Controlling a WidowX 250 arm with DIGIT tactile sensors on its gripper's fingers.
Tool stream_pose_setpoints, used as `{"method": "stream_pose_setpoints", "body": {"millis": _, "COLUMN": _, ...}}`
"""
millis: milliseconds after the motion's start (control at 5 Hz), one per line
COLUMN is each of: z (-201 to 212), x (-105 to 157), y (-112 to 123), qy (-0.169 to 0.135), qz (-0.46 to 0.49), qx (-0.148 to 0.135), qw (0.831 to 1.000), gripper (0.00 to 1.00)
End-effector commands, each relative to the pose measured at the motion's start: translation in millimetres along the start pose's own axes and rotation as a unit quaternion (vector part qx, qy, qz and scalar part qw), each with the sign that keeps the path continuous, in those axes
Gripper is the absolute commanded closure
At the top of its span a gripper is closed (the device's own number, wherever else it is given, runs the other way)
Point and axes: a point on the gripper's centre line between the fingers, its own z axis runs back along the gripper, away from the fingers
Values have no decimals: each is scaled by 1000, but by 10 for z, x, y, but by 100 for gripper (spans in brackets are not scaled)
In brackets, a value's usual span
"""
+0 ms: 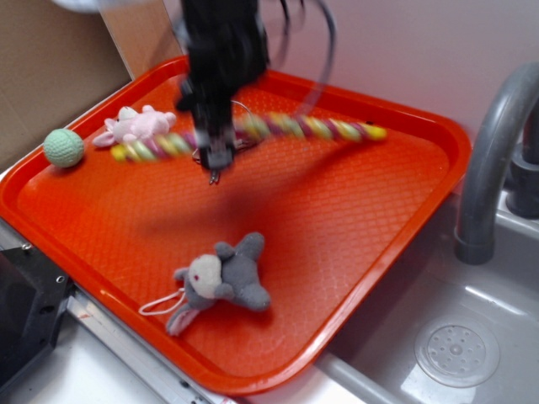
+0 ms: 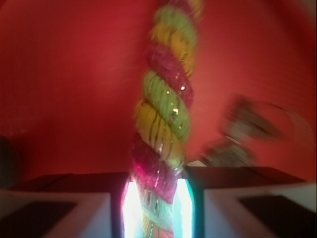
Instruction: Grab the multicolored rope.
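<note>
From the exterior view, your tool [image 1: 216, 160] sits over the middle of the multicolored rope [image 1: 286, 128], which is held above the orange tray [image 1: 354, 227], a balanced place to take a long cord. In the wrist view, the rope [image 2: 163, 114] runs between the jaws, clenched on it.

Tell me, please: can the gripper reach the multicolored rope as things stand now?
Probably yes. The gripper is already at the multicolored rope above the orange tray. In the wrist view the rope runs between the fingers, and nothing blocks it.
</note>
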Motion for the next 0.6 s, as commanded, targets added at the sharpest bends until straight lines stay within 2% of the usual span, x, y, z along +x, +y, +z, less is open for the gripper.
{"method": "stream_pose_setpoints", "body": {"millis": 0, "z": 996, "x": -347, "y": 177, "qy": -41, "qz": 257, "qx": -53, "qw": 964, "gripper": 100}}
{"method": "stream_pose_setpoints", "body": {"millis": 200, "z": 1272, "x": -464, "y": 105, "qy": -72, "qz": 335, "qx": -61, "qw": 938, "gripper": 100}}
{"method": "stream_pose_setpoints", "body": {"millis": 400, "z": 1283, "x": -415, "y": 34, "qy": -88, "qz": 317, "qx": -79, "qw": 941, "gripper": 100}}
